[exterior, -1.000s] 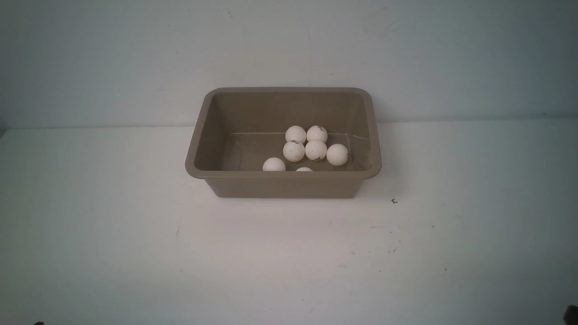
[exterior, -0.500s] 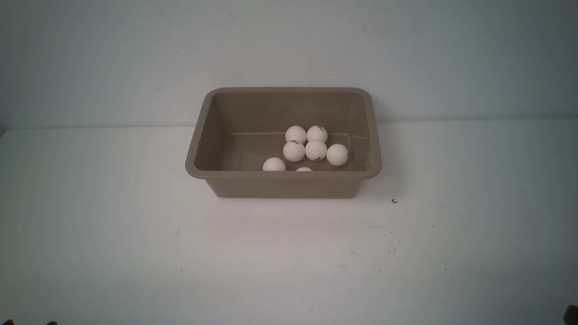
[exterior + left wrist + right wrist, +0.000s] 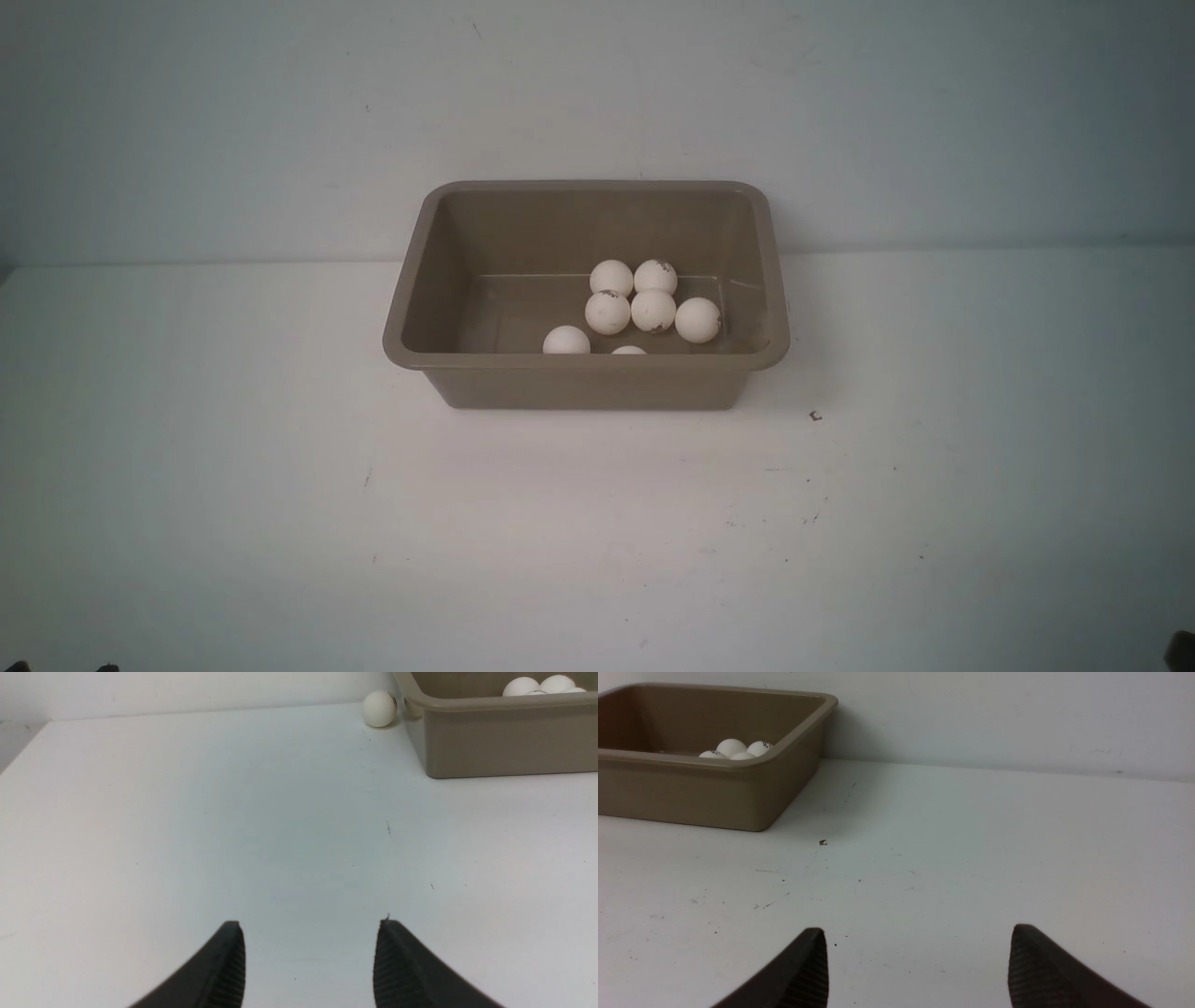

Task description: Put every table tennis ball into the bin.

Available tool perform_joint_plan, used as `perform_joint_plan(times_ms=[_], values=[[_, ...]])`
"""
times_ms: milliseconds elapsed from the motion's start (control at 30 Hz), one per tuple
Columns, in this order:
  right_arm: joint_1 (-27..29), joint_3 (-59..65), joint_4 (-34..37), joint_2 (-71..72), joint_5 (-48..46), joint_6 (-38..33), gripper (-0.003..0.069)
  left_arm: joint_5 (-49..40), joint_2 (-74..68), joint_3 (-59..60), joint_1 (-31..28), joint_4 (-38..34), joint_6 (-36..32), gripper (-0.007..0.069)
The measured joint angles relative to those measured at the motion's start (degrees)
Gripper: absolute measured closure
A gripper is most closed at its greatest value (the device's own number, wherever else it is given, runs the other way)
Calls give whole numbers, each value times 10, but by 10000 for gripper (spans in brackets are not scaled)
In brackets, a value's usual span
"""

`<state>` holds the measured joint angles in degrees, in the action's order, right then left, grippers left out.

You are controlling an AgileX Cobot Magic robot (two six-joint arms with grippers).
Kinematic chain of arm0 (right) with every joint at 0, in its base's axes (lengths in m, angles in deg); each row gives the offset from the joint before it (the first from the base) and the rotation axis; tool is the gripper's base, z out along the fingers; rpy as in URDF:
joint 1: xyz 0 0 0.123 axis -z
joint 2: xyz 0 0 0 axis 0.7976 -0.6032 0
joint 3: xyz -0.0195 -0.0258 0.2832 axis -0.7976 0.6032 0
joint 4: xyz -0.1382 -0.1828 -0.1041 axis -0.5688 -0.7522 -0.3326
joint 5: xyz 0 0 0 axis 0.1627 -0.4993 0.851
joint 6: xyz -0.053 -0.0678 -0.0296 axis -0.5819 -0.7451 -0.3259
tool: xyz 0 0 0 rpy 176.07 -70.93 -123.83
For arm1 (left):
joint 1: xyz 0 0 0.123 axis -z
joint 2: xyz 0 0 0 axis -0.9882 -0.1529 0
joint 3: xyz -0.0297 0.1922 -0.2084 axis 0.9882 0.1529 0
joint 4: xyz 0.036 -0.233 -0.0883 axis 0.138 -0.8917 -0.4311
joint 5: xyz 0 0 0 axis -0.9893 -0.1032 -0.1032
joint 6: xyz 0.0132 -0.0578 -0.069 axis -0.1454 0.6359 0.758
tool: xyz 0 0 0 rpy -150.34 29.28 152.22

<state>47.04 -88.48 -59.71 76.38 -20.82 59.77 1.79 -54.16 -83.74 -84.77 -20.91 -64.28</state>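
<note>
The taupe bin (image 3: 583, 362) stands at the back middle of the white table, against the wall. Several white table tennis balls (image 3: 653, 311) lie inside it, clustered toward its right half. In the left wrist view one more ball (image 3: 380, 709) rests on the table outside the bin (image 3: 490, 742), right by its far corner; the front view does not show this ball. My left gripper (image 3: 309, 924) hovers low over bare table, well short of that ball, jaws apart and empty. My right gripper (image 3: 917, 928) is open and empty too, right of the bin (image 3: 691, 793).
The wall (image 3: 597, 93) rises directly behind the bin. A small dark speck (image 3: 815, 416) lies on the table off the bin's front right corner. Bare white tabletop (image 3: 597, 541) stretches in front of the bin and on both sides.
A dark bit of my left arm at the bottom left edge of the front view shifted slightly a second ago. Bin and balls have not moved.
</note>
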Motion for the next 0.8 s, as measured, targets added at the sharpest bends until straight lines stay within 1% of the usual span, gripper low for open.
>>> perform_joint_plan(times_ms=[733,800], values=[[0,0,0,0,0,1,186,0,0,0,0,0,0,283],[0,0,0,0,0,11,186,0,0,0,0,0,0,283]])
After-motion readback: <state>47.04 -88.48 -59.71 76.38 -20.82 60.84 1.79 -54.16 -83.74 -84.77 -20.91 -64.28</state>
